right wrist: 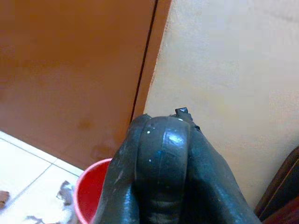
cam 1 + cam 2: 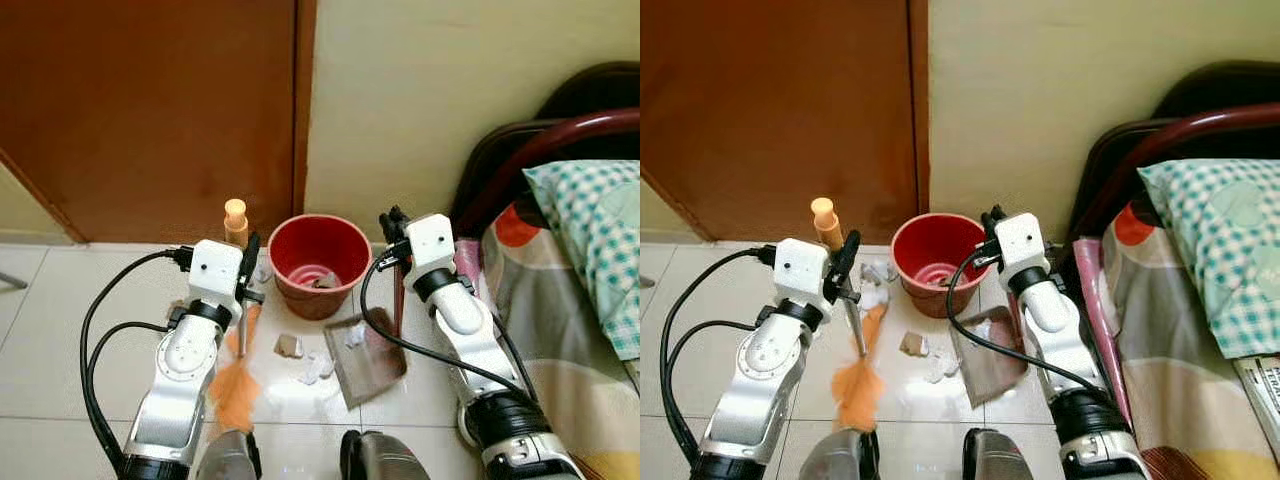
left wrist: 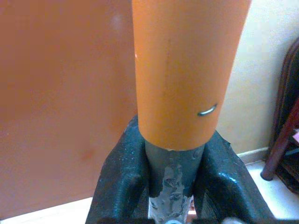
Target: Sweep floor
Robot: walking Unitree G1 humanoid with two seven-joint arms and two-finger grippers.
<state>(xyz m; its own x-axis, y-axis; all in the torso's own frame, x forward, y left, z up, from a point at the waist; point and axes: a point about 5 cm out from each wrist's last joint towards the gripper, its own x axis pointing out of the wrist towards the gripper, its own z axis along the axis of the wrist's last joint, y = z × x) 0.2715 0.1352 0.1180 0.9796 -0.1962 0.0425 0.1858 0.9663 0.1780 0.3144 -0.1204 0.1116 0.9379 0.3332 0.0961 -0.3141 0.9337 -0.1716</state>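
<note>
Left tool (image 2: 248,268) clamped around the broom (image 2: 236,340) handle, orange bristles on the floor near-left of the red bucket (image 2: 318,262). Right tool (image 2: 392,228) closed on the dustpan (image 2: 366,358) handle; dustpan rests right of paper scraps (image 2: 316,368).

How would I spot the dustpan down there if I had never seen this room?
Find the brown door and the cream wall beside it; at their foot a red bucket stands on the white tiled floor. Just in front of the bucket, toward the bed, lies the dustpan: a flat brown tray with paper scraps beside it, unlike the orange broom opposite.
</note>
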